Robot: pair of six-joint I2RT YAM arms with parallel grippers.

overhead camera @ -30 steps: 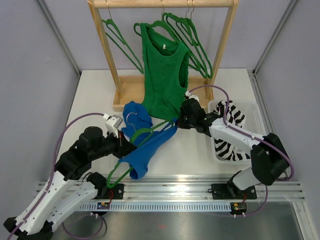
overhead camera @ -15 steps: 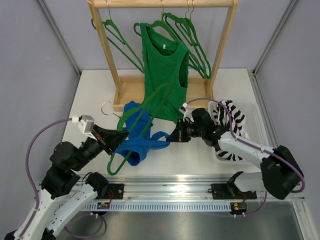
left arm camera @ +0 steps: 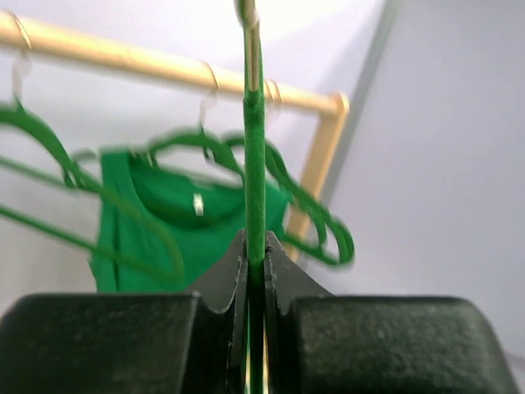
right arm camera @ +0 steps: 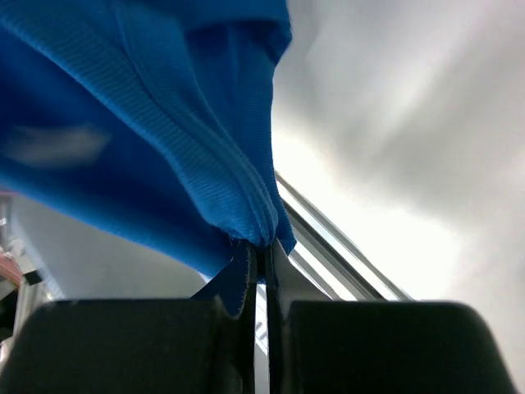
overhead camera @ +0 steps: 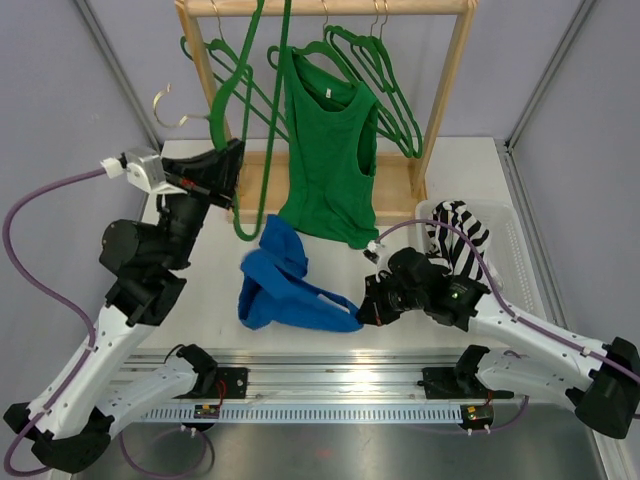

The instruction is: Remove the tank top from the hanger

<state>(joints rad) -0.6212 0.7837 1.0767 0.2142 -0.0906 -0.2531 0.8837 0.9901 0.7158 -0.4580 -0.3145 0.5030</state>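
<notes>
Left gripper (overhead camera: pixel 233 163) clamps green hanger (left arm camera: pixel 254 164), held high; right gripper (overhead camera: pixel 366 309) pinches blue tank top (overhead camera: pixel 285 290) edge low (as anchor), keeping garment free.

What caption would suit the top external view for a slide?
Left gripper holds the bare green hanger high; right gripper pinches the blue tank top lying on the table.
</notes>
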